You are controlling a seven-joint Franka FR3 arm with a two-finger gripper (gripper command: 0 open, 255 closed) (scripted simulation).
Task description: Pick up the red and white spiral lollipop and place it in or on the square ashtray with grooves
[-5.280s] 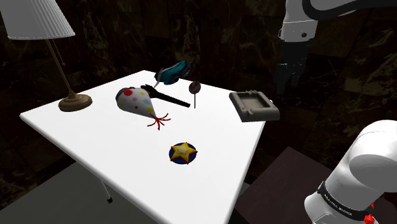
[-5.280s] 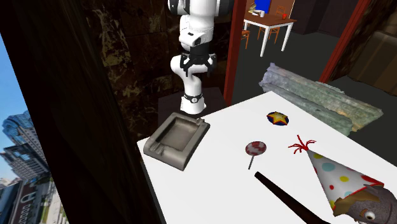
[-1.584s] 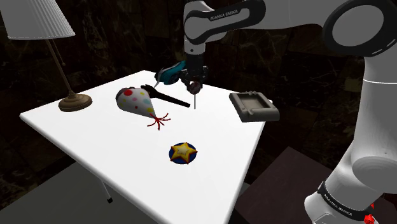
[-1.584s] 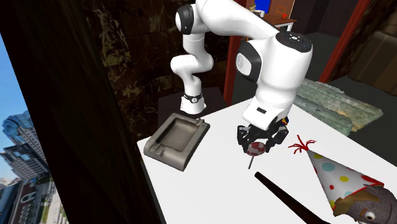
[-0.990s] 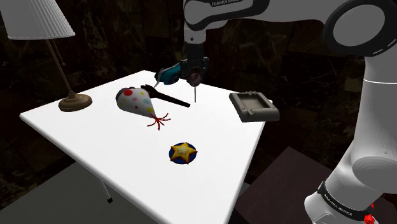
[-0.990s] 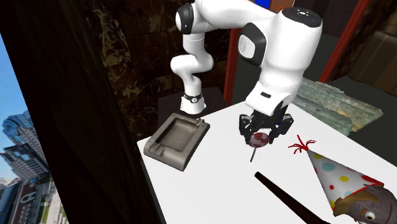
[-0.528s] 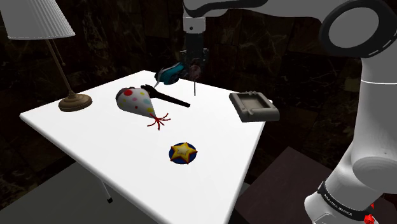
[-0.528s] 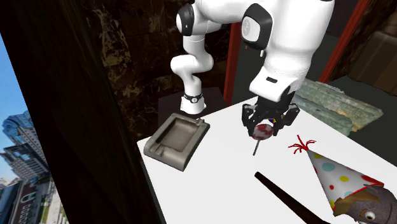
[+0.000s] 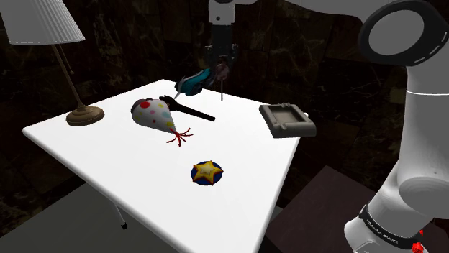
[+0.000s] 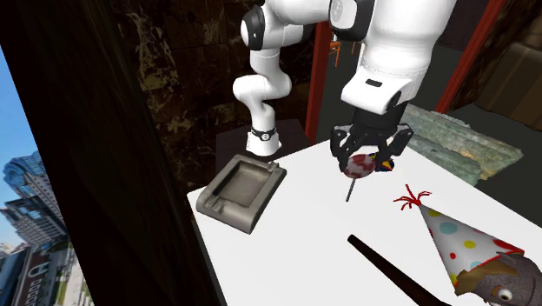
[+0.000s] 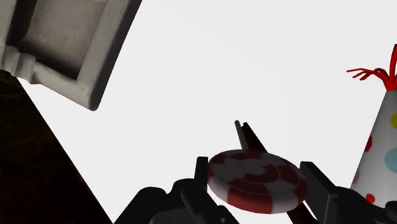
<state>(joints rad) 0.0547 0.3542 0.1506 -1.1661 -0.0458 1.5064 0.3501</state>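
the tool point(image 10: 364, 155) hangs above the tabletop point(image 9: 108, 151) with its two black fingers point(image 11: 194, 200) narrowed onto the round head of the red and white spiral lollipop point(image 11: 254, 181). the disc sits clasped between them. its thin stick points down toward the white surface without reaching it, so the lollipop is held in the air, clear of everything.

the square ashtray point(image 9: 288, 119) is grey, with grooves cut in its raised rim. it rests flat at the tabletop's edge and nothing lies in it. in the shoulder view the lollipop hangs up and to the left of the ashtray, well apart from it. in the second exterior view it hangs to the ashtray's right and higher.

a spotted party hat point(image 9: 155, 115) with a red tassel lies on its side, farther from the ashtray than the lollipop is. a long black stick point(image 9: 191, 110) lies between the hat and the ashtray, just beside the hat. a teal object point(image 9: 194, 81) sits behind that stick, on the side away from the hat; it may be a toy, though its form is hard to make out. a round blue badge with a yellow star point(image 9: 206, 172) lies flat, nearer the shoulder camera than the ashtray. a lamp point(image 9: 44, 29) with a pleated white shade stands at the corner farthest from the ashtray.
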